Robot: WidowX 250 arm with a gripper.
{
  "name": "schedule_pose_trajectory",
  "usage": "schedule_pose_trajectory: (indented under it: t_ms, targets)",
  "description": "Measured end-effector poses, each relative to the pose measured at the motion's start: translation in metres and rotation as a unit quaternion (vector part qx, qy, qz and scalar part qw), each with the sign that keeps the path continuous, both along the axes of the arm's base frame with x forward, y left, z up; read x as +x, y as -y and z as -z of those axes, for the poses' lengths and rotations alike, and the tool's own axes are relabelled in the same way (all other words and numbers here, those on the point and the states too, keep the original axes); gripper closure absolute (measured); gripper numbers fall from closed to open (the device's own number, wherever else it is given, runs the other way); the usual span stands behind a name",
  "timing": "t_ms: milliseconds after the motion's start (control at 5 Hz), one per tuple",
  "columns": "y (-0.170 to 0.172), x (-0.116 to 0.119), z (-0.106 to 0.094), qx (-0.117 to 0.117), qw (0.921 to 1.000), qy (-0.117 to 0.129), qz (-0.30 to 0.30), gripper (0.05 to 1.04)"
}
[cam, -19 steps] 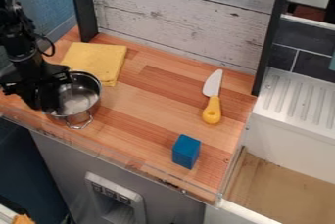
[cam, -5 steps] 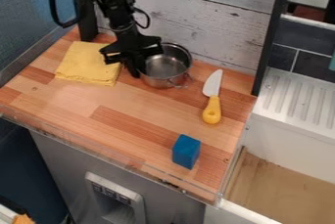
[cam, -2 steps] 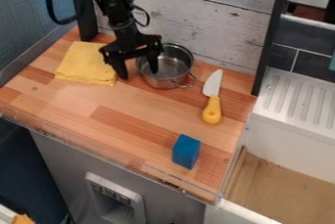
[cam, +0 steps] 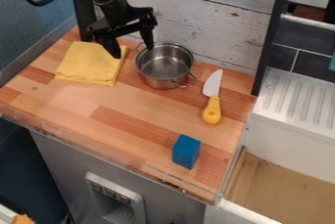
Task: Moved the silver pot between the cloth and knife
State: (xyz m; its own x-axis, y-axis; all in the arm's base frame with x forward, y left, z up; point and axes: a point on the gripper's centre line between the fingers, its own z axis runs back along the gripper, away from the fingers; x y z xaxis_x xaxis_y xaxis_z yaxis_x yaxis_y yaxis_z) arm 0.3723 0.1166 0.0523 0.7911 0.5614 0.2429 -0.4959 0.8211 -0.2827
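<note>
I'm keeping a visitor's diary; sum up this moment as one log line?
claw: open, empty | pot: between cloth and knife | block: nearer the front edge

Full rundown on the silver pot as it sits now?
The pot is round, shiny silver, metal by its look, lidless, with no contents visible. Wire loop handles stick out near-right and far-left. It stands upright on the wood-look counter, between the yellow cloth and the knife, touching neither. The gripper has its jaws open by the far-left rim; contact there can't be told.
</note>
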Motion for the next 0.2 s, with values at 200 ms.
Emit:
schedule_pose_trajectory:
  t_ms: [200]
  targets:
    - [-0.0009,0.0007,-0.004,0.003,1.0,0.005,0.003,0.083]
